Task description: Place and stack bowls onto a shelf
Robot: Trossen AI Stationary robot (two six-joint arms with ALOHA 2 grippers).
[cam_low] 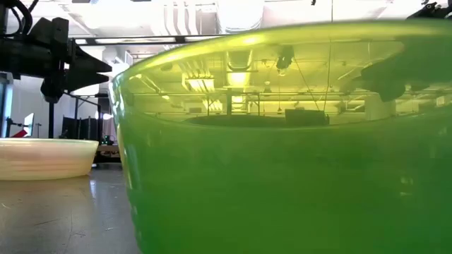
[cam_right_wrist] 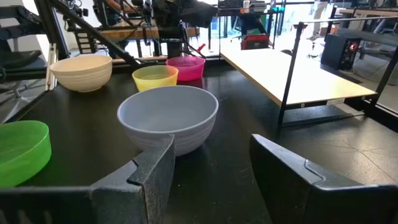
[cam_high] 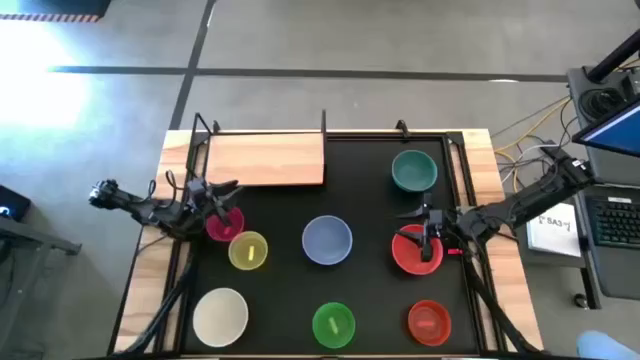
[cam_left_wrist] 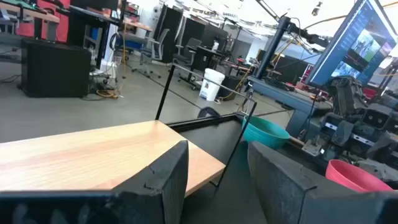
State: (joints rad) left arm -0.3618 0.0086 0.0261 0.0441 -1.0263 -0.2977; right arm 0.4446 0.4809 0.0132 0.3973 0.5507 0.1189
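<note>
The left gripper (cam_high: pixel 228 188), open and empty, hovers over the magenta bowl (cam_high: pixel 224 224), nearest the shelf (cam_high: pixel 265 159).

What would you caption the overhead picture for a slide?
Eight bowls on a black table, wooden shelf bare, both open end effectors hovering over bowls.

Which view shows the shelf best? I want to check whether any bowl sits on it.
The high view: the whole shelf shows from above, with no bowl on it. The left wrist view shows one end of the board and two posts; the right wrist view shows another part. In the low view the green bowl hides it.
</note>
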